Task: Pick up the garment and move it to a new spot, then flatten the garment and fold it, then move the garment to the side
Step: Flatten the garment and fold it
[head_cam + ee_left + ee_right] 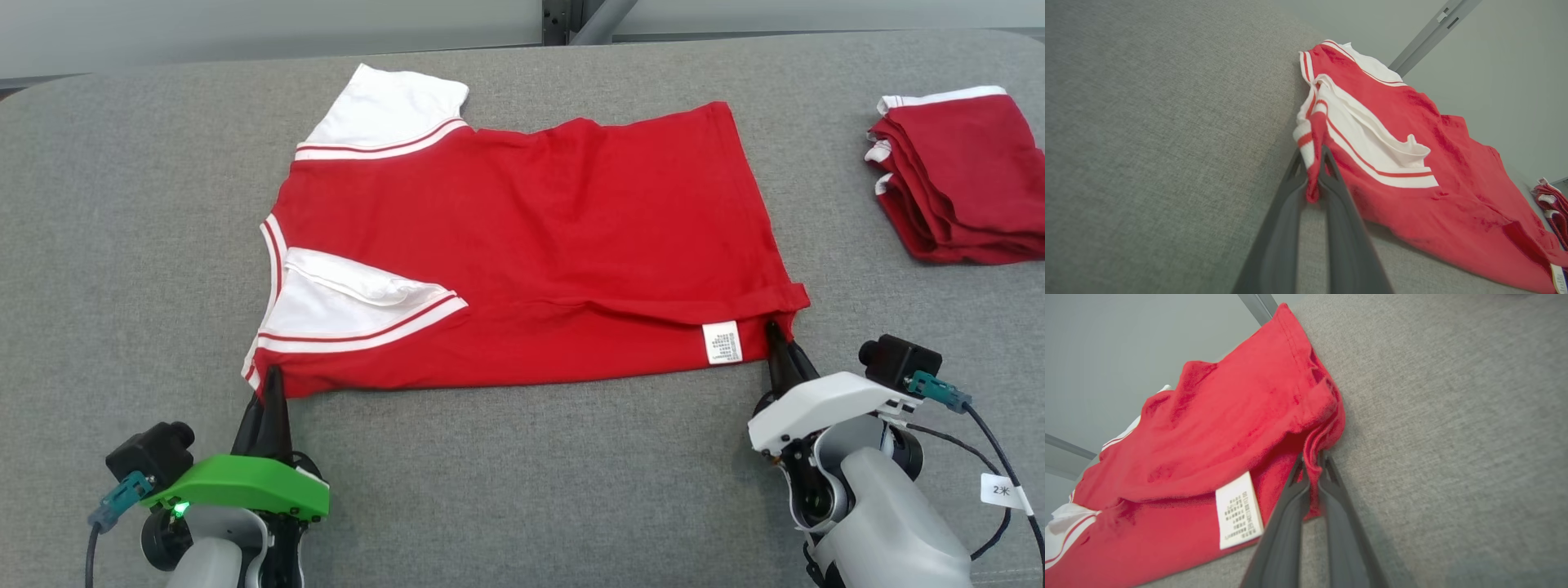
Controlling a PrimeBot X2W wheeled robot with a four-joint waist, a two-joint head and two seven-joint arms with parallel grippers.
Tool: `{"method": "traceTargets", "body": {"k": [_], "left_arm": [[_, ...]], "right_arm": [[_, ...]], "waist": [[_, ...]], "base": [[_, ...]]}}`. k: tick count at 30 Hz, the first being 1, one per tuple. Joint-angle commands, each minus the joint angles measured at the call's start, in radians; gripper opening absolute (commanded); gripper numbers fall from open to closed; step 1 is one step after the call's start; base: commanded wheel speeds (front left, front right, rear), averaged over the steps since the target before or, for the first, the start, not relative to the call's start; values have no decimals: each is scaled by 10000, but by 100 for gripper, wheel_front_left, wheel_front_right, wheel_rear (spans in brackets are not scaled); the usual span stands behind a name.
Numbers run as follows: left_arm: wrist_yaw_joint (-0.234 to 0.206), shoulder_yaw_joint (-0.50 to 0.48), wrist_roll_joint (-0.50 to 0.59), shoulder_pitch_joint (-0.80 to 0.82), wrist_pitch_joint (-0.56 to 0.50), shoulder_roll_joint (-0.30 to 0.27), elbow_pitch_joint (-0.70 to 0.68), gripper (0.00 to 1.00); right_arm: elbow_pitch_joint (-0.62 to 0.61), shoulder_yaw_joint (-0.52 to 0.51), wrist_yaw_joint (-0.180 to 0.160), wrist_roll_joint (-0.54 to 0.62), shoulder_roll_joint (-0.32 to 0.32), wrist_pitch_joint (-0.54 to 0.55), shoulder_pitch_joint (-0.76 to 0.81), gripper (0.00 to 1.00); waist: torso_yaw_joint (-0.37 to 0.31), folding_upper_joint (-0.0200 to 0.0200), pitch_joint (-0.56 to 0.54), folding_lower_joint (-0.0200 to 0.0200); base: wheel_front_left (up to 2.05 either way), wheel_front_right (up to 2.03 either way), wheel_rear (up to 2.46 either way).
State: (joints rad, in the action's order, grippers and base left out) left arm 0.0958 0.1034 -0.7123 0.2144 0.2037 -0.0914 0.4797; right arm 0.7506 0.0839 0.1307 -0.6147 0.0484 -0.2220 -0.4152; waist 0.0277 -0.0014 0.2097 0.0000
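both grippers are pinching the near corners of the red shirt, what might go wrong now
The left gripper and right gripper each pinch only a small bunch of the red, white-sleeved T-shirt, so a corner might slip on lifting. The white sleeve tucked onto its front may flop open.

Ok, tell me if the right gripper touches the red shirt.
Touching. The right wrist view shows the right gripper shut on the red shirt, hem corner pinched between its fingers.
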Motion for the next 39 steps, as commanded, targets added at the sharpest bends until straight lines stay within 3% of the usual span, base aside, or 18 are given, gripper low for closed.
{"method": "traceTargets", "body": {"k": [1,13,21,33,35,37,38,39], "left_arm": [[43,18,-127,-21,56,-83,-96,0],[69,34,-285,-940,29,-280,-1508,0],[-186,119,-484,-2038,-100,-137,-2040,0],[-201,77,-644,-2719,35,-212,-1995,0],[-224,47,-646,-2774,43,-241,-1987,0],[-229,68,-665,-2825,-2,-249,-1968,0],[-229,68,-665,-2825,-2,-249,-1968,0],[-222,97,-671,-2842,-29,-252,-1954,0]], "right_arm": [[-117,-26,-3,-126,53,-104,-91,0],[-1804,-906,-9,-341,663,658,927,0],[-2993,-1548,-11,-124,395,1509,2349,0],[-4430,-2258,-12,-76,94,2203,3816,0],[-4631,-2350,-14,-54,84,2265,3983,7],[-4820,-2414,-14,-41,76,2317,4119,28],[-4820,-2414,-14,-41,76,2317,4119,28],[-4898,-2429,-15,-40,73,2354,4173,40]], "waist": [[-5,14,-25,0],[-3,14,-289,0],[90,14,-353,0],[130,14,-431,0],[97,14,-443,0],[55,14,-456,0],[55,14,-456,0],[32,14,-463,0]], "base": [[0,0,0],[0,0,0],[0,0,0],[0,0,0],[0,0,0],[0,0,0],[0,0,0],[0,0,0]]}}
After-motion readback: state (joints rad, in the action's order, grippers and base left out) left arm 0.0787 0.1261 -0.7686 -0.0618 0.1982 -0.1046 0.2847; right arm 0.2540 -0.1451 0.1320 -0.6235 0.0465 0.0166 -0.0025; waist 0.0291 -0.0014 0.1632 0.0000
